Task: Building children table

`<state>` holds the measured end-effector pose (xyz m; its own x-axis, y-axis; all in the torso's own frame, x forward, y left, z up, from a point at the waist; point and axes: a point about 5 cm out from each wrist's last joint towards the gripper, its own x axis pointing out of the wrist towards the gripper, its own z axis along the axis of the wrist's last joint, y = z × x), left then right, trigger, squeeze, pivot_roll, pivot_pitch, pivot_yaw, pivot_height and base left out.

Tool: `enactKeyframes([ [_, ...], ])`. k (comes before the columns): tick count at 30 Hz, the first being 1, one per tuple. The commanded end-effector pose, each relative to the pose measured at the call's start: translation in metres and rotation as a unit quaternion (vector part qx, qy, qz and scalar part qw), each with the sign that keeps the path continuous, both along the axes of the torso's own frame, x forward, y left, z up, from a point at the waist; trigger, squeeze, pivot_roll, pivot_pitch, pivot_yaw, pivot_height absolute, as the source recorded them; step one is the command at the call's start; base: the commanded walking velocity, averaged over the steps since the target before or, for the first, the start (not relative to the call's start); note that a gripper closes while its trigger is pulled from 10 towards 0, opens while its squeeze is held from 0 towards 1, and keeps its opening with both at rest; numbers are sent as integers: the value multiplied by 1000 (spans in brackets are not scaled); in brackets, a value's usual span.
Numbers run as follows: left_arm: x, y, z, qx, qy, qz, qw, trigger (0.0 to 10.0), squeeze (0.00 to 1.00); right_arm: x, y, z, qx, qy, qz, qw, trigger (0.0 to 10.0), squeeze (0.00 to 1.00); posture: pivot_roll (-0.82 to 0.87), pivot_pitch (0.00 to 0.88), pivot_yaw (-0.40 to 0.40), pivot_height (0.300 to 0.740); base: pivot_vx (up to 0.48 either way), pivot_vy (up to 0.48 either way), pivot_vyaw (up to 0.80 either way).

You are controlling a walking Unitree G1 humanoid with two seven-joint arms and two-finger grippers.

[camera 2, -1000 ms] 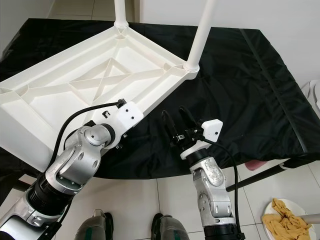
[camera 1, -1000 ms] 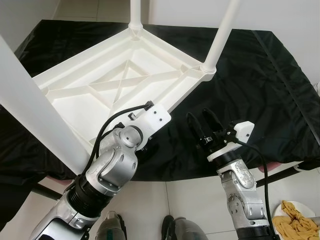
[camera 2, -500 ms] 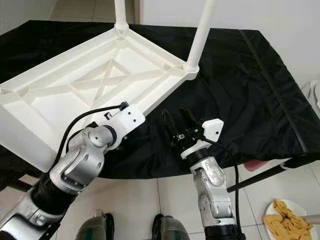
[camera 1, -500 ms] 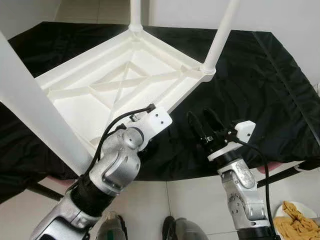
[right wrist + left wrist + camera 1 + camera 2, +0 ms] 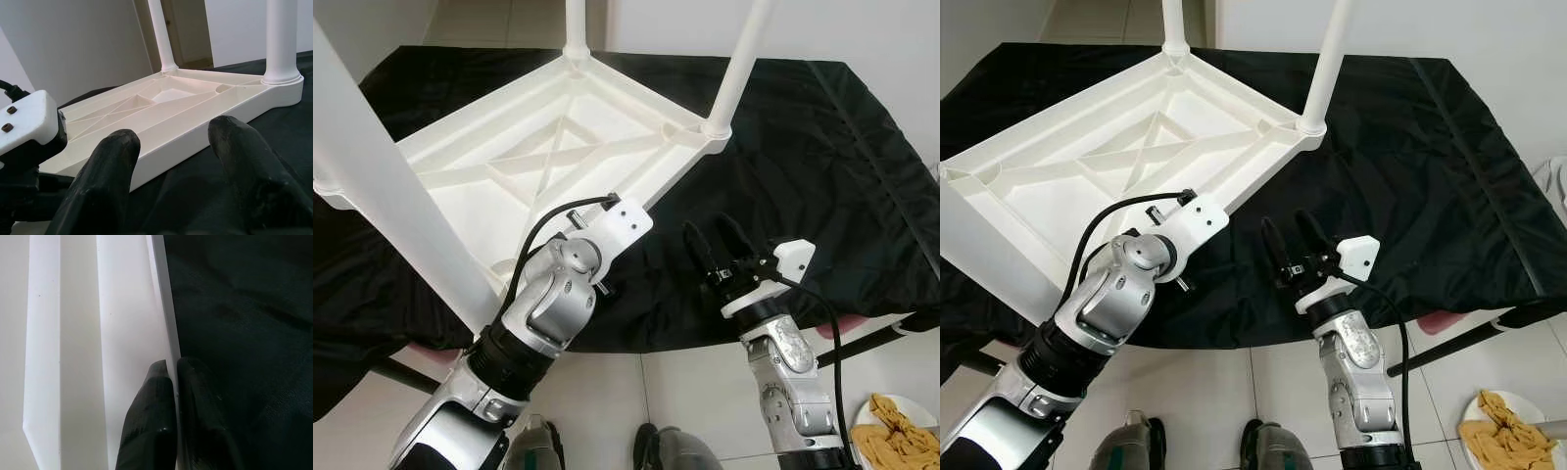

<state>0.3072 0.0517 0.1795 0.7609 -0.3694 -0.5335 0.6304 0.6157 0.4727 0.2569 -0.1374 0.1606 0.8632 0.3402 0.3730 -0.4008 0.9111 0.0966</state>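
The white children's table point(image 5: 1136, 147) lies upside down on the black cloth point(image 5: 1410, 147), legs pointing up. The left gripper point(image 5: 175, 382) pinches its near rim; the right gripper point(image 5: 1291, 235) hovers nearby, fingers spread.

You have one white upside-down table point(image 5: 1126, 157) on one black cloth point(image 5: 1410, 166), with four legs point(image 5: 1327, 59) standing up from its corners. Two grippers: left gripper point(image 5: 175, 396), right gripper point(image 5: 1291, 240). One plate point(image 5: 1498, 436) of yellow cloth sits on the floor.

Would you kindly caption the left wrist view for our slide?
Left gripper pinching the side rim of the upturned white table over the black cloth.
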Motion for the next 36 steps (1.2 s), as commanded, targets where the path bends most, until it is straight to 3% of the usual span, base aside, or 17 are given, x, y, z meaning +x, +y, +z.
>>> enactKeyframes([
  [1, 8, 5, 11, 21, -72, 50, 996, 0, 0, -2, -2, 0, -5, 2, -7, 1000, 10000, 0, 30, 143, -7, 740, 0, 0, 0],
  [8, 17, -10, 16, 9, -81, 39, 996, 0, 0, -4, -1, 1, -2, 2, -13, 1000, 10000, 0, 27, 147, -4, 740, 0, 0, 0],
  [10, 26, -26, 24, -6, -98, 31, 995, 0, 0, -4, 4, 2, 6, 3, -12, 1000, 10000, 0, 31, 152, -5, 740, 0, 0, 0],
  [16, 32, -38, 31, -14, -112, 23, 993, 0, 0, -4, 7, 3, 10, 3, -10, 1000, 10000, 0, 31, 152, -4, 740, 0, 0, 0],
  [24, 42, -67, 49, -23, -152, -19, 988, 0, 0, -3, 13, 4, 20, 4, -7, 1000, 10000, 0, 35, 165, -6, 740, 0, 0, 0],
  [30, 46, -76, 54, -31, -169, -28, 985, 0, 0, -3, 14, 4, 21, 5, -7, 1000, 10000, 0, 36, 165, -7, 740, 0, 0, 0],
  [31, 47, -78, 56, -37, -175, -29, 984, 10000, 0, -4, 15, 4, 21, 5, -7, 1000, 10000, 0, 34, 171, -3, 740, 0, 0, 0],
  [34, 45, -79, 60, -62, -184, -33, 980, 10000, 0, -4, 16, 4, 21, 6, -8, 1000, 10000, 0, 34, 174, -2, 740, 0, 0, 0],
  [36, 42, -80, 64, -103, -183, -36, 977, 10000, 0, -5, 15, 4, 21, 7, -9, 1000, 10000, 0, 35, 176, -2, 740, 0, 0, 0],
])
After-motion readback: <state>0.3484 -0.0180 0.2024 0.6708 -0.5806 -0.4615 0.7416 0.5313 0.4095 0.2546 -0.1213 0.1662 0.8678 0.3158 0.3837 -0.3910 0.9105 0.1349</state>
